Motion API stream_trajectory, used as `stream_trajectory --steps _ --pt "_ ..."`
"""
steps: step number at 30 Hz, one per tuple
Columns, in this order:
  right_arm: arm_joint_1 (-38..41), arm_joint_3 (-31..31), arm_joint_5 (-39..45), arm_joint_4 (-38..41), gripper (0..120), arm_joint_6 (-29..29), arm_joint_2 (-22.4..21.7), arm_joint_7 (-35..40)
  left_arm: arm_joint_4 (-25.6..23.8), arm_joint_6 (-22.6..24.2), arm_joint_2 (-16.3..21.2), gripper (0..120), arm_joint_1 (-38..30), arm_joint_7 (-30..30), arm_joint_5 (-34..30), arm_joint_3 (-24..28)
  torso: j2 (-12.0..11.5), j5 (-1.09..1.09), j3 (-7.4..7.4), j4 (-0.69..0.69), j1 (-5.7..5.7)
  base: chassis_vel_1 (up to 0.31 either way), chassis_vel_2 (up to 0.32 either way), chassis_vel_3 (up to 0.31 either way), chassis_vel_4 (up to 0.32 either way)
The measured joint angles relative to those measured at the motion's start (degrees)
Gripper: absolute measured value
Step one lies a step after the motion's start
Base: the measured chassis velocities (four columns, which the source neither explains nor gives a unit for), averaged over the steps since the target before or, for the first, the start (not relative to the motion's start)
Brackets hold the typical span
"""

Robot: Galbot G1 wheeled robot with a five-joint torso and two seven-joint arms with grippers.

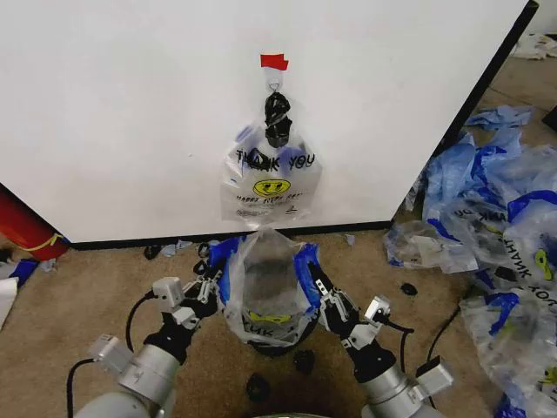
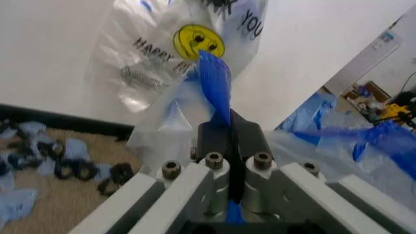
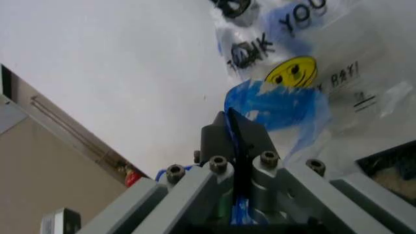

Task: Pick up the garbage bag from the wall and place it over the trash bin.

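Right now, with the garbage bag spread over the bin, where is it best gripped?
By its blue handles, one from each side. They sit on opposite edges of the garbage bag mouth, so pulling outward holds it open above the trash bin. The left claw and right claw pinch them there.

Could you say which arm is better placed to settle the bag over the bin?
Neither clearly: left end effector and right end effector each pinch a garbage bag handle, flanking the trash bin evenly.

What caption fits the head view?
Both grippers, left and right, hold a garbage bag open over the trash bin.
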Motion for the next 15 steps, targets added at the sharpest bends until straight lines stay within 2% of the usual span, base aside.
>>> stream_trajectory --steps 15 --pt "-5.39 10.61 1.1 2.78 0 -0.07 -1.3 1.11 -2.89 1.72 -0.92 0 2.59 -3.36 -1.81 2.21 0.0 0.0 0.0 0.01 0.0 0.0 0.0 0.0 0.0"
